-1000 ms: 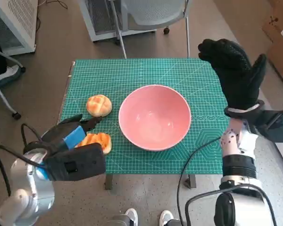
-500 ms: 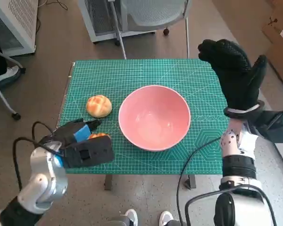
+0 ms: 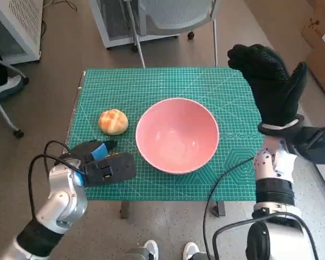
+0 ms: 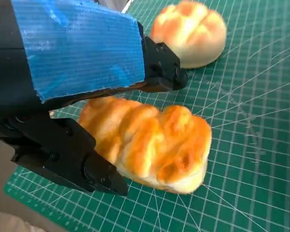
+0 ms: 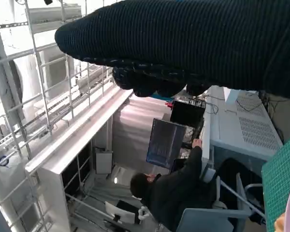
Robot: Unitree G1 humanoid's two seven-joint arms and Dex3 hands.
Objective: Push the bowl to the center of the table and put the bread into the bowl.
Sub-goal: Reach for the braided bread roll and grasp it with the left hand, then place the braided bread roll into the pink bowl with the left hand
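The pink bowl [image 3: 177,135] stands near the middle of the green mat. A round bun [image 3: 113,121] [image 4: 191,31] lies to its left. Nearer the front edge lies a long golden bread [image 4: 150,145], hidden in the head view under my left hand [image 3: 97,162]. In the left wrist view that hand's black fingers [image 4: 159,72] reach over and beside the bread, which still rests on the mat; the fingers are apart, not closed on it. My gloved right hand [image 3: 271,81] is raised over the table's right edge, fingers spread, holding nothing.
The green mat [image 3: 151,81] covers the small table. A chair [image 3: 173,16] stands behind it and a white cabinet [image 3: 11,27] at far left. Shoes [image 3: 168,250] show below the front edge. A person [image 5: 169,188] sits at a monitor in the right wrist view.
My left hand has moved forward and down over the long bread, which now is covered in the head view. The bowl, the round bun and the right hand have not moved.
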